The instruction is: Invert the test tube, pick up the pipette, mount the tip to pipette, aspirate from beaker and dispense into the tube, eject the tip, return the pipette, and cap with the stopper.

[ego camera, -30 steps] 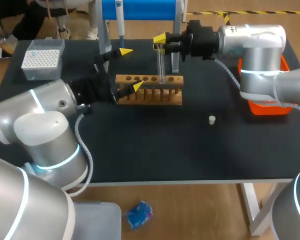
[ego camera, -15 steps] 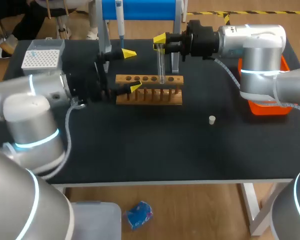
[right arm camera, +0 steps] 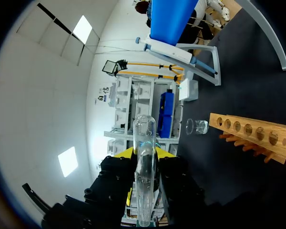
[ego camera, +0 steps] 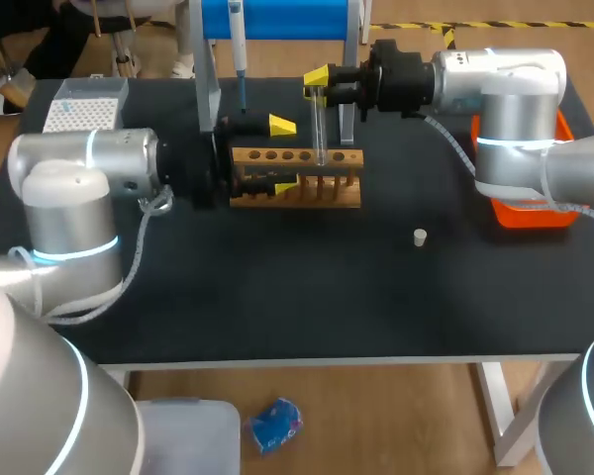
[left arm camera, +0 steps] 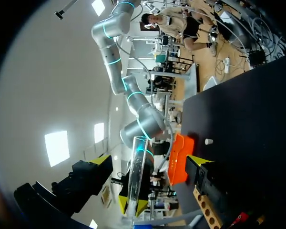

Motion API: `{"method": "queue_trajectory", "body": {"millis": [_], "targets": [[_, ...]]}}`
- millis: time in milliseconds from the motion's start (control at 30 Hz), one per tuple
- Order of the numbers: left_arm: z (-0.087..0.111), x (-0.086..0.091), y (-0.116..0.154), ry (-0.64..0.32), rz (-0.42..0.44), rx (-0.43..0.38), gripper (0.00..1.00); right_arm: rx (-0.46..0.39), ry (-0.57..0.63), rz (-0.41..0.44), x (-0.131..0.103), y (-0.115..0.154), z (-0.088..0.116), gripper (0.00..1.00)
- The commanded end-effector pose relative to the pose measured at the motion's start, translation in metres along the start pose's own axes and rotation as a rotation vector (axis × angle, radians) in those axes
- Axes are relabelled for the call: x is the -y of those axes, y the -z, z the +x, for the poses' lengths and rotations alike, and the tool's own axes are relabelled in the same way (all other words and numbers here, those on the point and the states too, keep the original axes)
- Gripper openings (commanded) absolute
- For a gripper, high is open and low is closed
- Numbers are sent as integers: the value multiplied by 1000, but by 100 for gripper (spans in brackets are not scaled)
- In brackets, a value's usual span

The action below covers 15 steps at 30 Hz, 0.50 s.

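Right gripper (ego camera: 317,79) clamped on the test tube (ego camera: 319,129), level, high above the table. Left gripper (ego camera: 285,155) fingers apart, just beside the tube. For the flip: left grips mid-length, right lets go only after.

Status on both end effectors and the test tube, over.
Right end effector shut on test tube, held level high above table. Left end effector open by rack's left end. Stopper on table, right of rack.
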<state>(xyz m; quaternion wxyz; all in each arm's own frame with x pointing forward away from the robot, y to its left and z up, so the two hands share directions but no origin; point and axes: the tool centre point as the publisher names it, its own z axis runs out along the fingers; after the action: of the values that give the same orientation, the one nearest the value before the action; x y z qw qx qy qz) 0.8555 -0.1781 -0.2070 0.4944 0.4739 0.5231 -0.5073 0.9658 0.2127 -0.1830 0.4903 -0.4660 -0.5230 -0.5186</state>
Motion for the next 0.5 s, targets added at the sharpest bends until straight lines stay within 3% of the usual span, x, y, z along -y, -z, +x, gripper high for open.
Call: {"method": "queue_trajectory", "body": {"millis": [33, 267, 367, 433, 500], "targets": [[-10, 4, 4, -11, -36, -69, 100, 2, 1, -1, 0, 0, 0, 0], [-14, 10, -4, -45, -72, -55, 100, 2, 1, -1, 0, 0, 0, 0], [-12, 11, -12, -51, -67, -85, 100, 2, 1, -1, 0, 0, 0, 0], [-12, 10, -15, -49, -60, -46, 100, 2, 1, -1, 0, 0, 0, 0], [-13, 10, -18, -50, -64, -55, 100, 2, 1, -1, 0, 0, 0, 0]]}}
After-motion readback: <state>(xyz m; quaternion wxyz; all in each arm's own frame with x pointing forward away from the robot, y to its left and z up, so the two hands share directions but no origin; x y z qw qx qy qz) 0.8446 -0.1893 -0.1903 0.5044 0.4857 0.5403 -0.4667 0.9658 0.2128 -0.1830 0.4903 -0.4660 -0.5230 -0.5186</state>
